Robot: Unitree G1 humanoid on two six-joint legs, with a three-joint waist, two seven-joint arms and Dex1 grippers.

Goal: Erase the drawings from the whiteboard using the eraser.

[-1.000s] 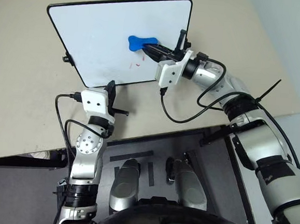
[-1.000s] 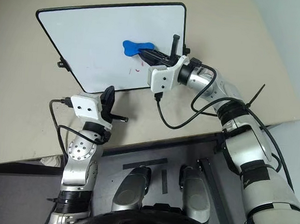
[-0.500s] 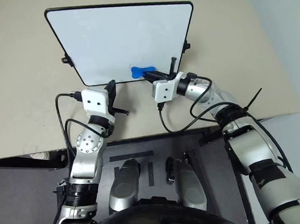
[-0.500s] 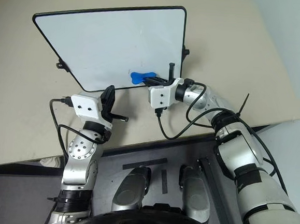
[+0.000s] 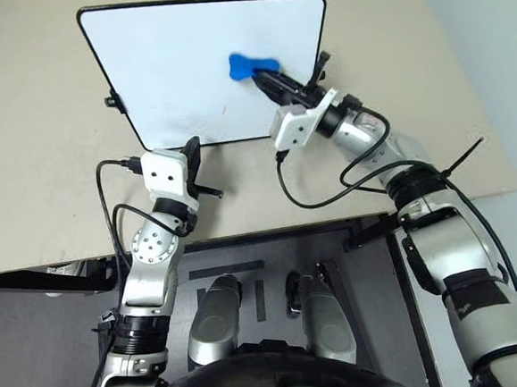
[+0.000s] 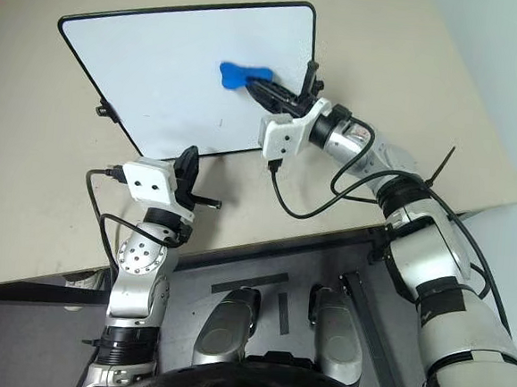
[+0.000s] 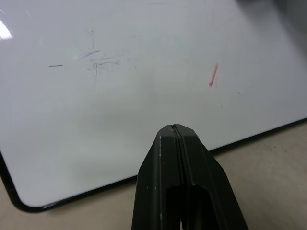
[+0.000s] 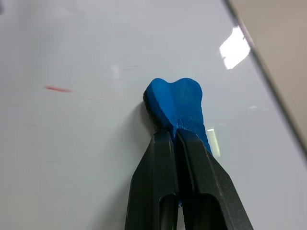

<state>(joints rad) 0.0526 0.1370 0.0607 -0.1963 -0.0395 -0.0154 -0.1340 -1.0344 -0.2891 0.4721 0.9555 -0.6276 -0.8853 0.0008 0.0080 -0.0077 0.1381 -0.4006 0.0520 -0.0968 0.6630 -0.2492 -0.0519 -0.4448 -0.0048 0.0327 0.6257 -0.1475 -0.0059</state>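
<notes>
With my right gripper (image 8: pixel 175 139) clamped tight on the eraser (image 5: pixel 251 66), high on the whiteboard (image 5: pixel 161 60), one red stroke (image 7: pixel 213 75) of the drawings remains nearer its lower edge. Press flat and sweep down across it. Left gripper (image 7: pixel 176 132) closed, empty, just off that edge.

right hand (image 5: pixel 266 78) | swept eraser (image 5: pixel 251 66) down then back up whiteboard (image 5: pixel 161 60) | drawings (image 7: pixel 213 75) reduced to one stroke

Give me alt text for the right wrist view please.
The right end effector pinches a blue eraser against the whiteboard. A short red mark remains on the board beside it, apart from the eraser.
</notes>
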